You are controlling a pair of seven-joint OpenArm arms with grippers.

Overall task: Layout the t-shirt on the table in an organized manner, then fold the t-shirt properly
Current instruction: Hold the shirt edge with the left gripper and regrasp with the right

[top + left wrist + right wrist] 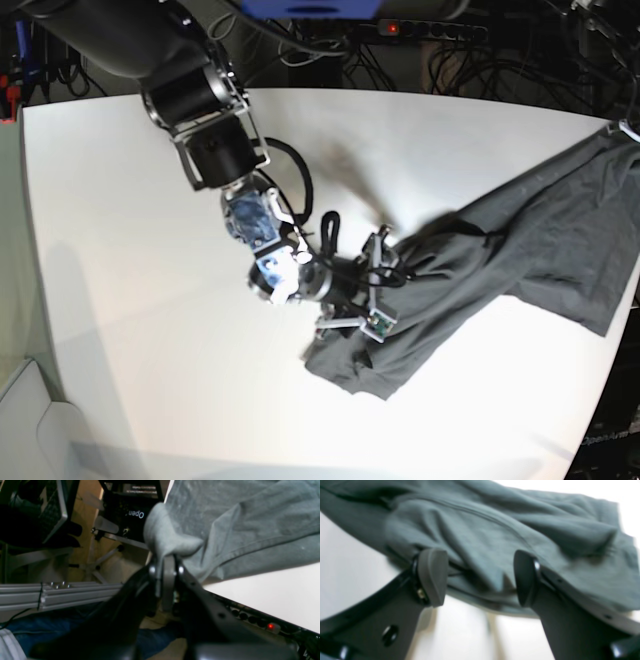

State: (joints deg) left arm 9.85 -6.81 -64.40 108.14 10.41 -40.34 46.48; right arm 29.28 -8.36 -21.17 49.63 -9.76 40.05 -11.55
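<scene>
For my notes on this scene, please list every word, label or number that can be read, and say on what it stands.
"Open": white letters, seen upside down, on a black panel below the table edge, left wrist view.
Pale lines of print on a dark box above it: too blurred to read.
Faint letters at the lower right corner of the base view: too small to read.
The t-shirt shows no print.

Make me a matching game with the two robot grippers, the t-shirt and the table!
Things:
1. left gripper
2. right gripper
3. t-shirt
4. table

States:
A. white and smooth
B. open, one finger on each side of a fold of cloth
C. dark grey, wrinkly, stretched out across the right side of the base view
D. shut on a pinch of cloth at the table's edge

Pairs: 1-D, 2-B, 3-C, 4-A
</scene>
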